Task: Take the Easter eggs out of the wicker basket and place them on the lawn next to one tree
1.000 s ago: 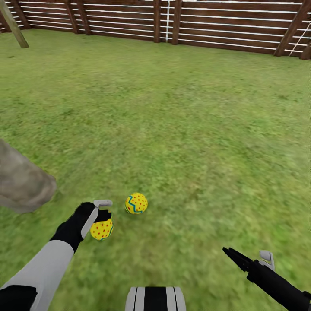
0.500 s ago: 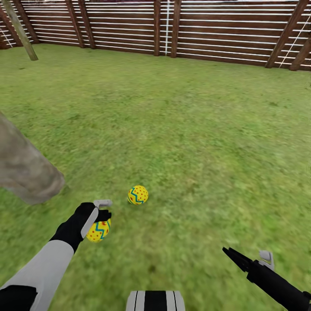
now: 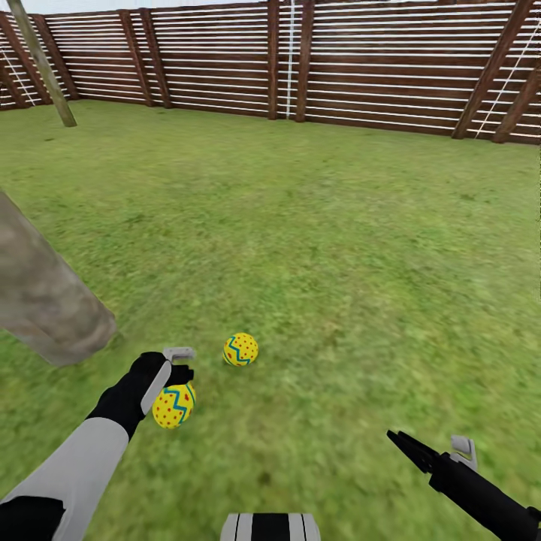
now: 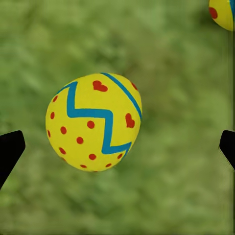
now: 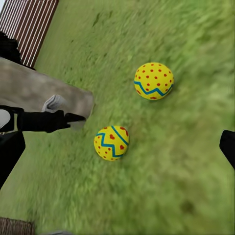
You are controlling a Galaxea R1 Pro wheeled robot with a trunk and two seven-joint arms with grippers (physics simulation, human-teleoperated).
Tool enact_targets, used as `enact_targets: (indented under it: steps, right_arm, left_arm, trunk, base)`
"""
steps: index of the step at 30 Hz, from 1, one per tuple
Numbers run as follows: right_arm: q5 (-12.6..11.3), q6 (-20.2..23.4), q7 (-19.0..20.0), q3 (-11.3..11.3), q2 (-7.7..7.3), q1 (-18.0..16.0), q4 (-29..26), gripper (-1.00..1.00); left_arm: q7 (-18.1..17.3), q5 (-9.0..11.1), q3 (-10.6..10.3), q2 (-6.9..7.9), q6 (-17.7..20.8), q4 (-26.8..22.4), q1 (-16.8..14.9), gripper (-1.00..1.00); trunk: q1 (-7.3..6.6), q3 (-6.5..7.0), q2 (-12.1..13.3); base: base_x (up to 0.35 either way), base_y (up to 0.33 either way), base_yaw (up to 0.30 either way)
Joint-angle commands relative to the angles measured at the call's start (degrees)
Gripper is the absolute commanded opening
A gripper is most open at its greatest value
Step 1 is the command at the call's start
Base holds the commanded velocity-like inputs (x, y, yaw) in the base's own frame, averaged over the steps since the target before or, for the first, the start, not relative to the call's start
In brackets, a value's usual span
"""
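Note:
A yellow egg with a blue zigzag [image 3: 173, 406] lies on the lawn [image 3: 361, 263] just under my left gripper [image 3: 184, 364]. That gripper is open: its fingertips [image 4: 11, 149] stand wide apart, clear of the egg [image 4: 94, 122] on both sides. A second egg [image 3: 240, 349], yellow with red dots and a zigzag band, rests on the grass a little farther out to the right. Both eggs [image 5: 111, 143] [image 5: 153, 81] lie close to the thick grey-brown tree trunk [image 3: 45, 300]. My right gripper [image 3: 432, 443] hangs open and empty, low on the right. The third egg is out of view, and only an edge of the wicker basket shows, in the right wrist view.
A brown slatted fence [image 3: 338, 68] closes the garden at the back. A thin leaning trunk [image 3: 46, 64] stands at the far left by the fence. Open grass stretches ahead and to the right.
The head view has tilted up, showing more fence. The egg at my left gripper has turned, now showing its zigzag, and has sunk a little below the fingers. The right arm has not moved.

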Motion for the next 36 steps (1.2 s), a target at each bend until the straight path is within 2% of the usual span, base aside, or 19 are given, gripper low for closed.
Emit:
enact_targets:
  steps: [1, 8, 21, 36]
  right_arm:
    - [-0.2, 0.4, 0.1, -0.1, 0.02, 0.0, 0.0, 1.00]
    - [-0.3, 0.4, -0.3, -0.1, 0.08, 0.0, 0.1, 1.00]
    - [-0.3, 0.4, -0.5, -0.1, 0.01, 0.0, 0.1, 1.00]
    - [-0.5, 0.4, -0.5, -0.2, 0.06, 0.0, 0.2, 1.00]
  left_arm:
    - [0.5, 0.6, -0.3, 0.08, 0.2, -0.1, 0.0, 1.00]
    - [0.5, 0.6, -0.3, 0.08, 0.2, 0.0, 0.0, 1.00]
    - [0.8, 0.4, -0.4, 0.03, 0.2, -0.1, 0.0, 1.00]
    - [1.0, 0.3, -0.6, -0.16, 0.2, 0.0, 0.0, 1.00]
  trunk:
    - [-0.03, 0.19, 0.0]
    - [-0.21, 1.74, 0.1]
    - [-0.55, 4.62, 0.3]
    - [-0.94, 7.94, 0.5]
  base:
    - [0.000, 0.000, 0.000]
    - [-0.129, 0.000, 0.018]
    - [-0.321, 0.000, 0.239]
    - [-0.034, 0.000, 0.047]
